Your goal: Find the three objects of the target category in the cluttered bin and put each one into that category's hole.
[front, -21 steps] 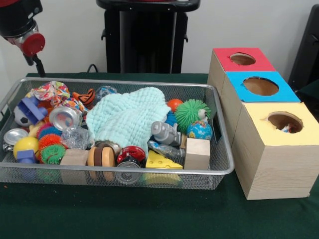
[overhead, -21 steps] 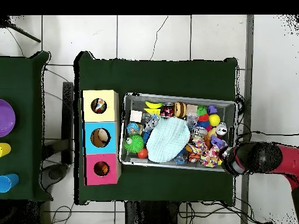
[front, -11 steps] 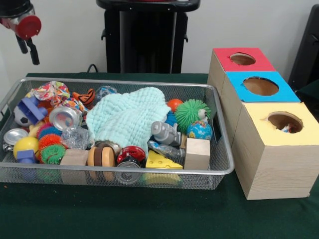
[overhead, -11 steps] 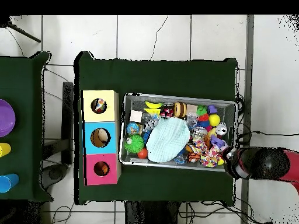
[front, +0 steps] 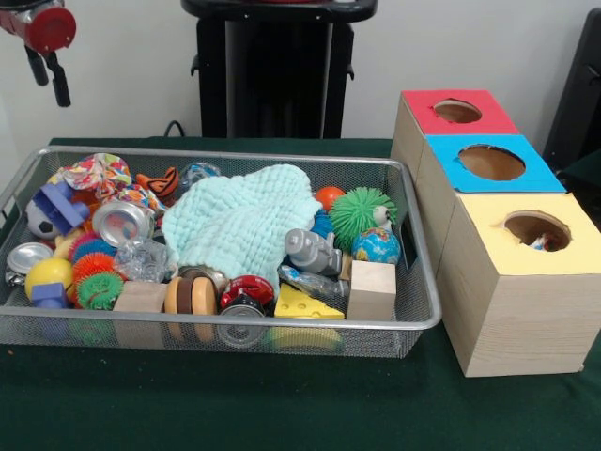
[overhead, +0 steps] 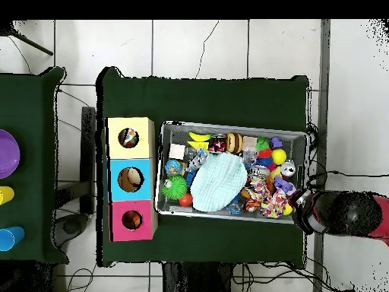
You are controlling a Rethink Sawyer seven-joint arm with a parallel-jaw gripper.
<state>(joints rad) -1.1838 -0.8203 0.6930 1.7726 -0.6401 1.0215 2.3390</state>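
Observation:
A wire bin (front: 413, 235) (overhead: 232, 126) holds a jumble of toys: a mint cloth (front: 239, 218) (overhead: 218, 185) in the middle, a green spiky ball (front: 362, 210), a globe ball (front: 377, 246), a wooden block (front: 372, 289), a cheese wedge (front: 305, 303) and a silver can (front: 120, 223). Beside it stand three boxes, each with a hole: red (front: 460, 113), blue (front: 488, 164) and yellow (front: 535, 235). My gripper (front: 49, 83) (overhead: 304, 211) hangs high off the bin's far left corner, open and holding nothing.
A soccer ball (front: 39, 221), spiky rings (front: 94, 268) and a patterned fabric toy (front: 94, 174) crowd the bin's left end. In the overhead view, small items show inside the box holes (overhead: 131, 179). A second table with a purple plate (overhead: 9, 153) and cups stands at the left.
My gripper has risen and drawn outward from the bin's corner, toward the picture's top left in the front view. The bin's contents have not moved.

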